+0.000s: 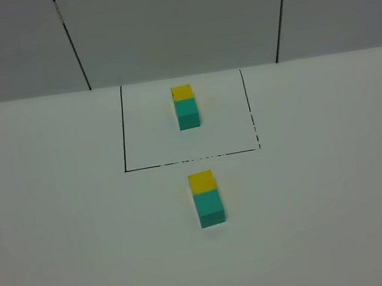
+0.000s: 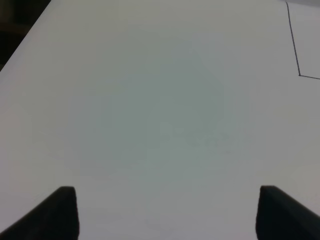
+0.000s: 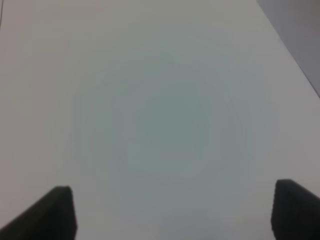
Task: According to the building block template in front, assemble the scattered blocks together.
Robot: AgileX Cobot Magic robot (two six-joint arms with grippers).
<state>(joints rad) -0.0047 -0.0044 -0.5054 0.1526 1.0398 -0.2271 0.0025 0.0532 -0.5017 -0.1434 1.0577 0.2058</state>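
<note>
Exterior high view is showing a white bench with neither arm in sight. Nearest the front edge, roughly midway between the side edges, the scattered blocks are sitting together as a pair: the teal cube is lying closest to the front edge and the yellow cube is touching its far face, so the two are forming a short row running away from the front edge, tilted very slightly. Just beyond them a thin black drawn rectangle is marking the bench, its near line broken in places toward the right. Inside that frame, close to the back edge of the bench, the building block template is standing: a teal cube in front with a yellow cube touching behind it, in the same order as the loose pair. Beyond the back edge a grey panelled wall is rising, split by two dark seams.

Left wrist view is showing the left hand with its two dark fingertips standing well apart over bare bench, gripping nothing; one corner of the drawn rectangle is showing at the frame's margin. Right wrist view is showing the right hand likewise spread wide over bare bench, its fingertips closing on nothing.
</note>
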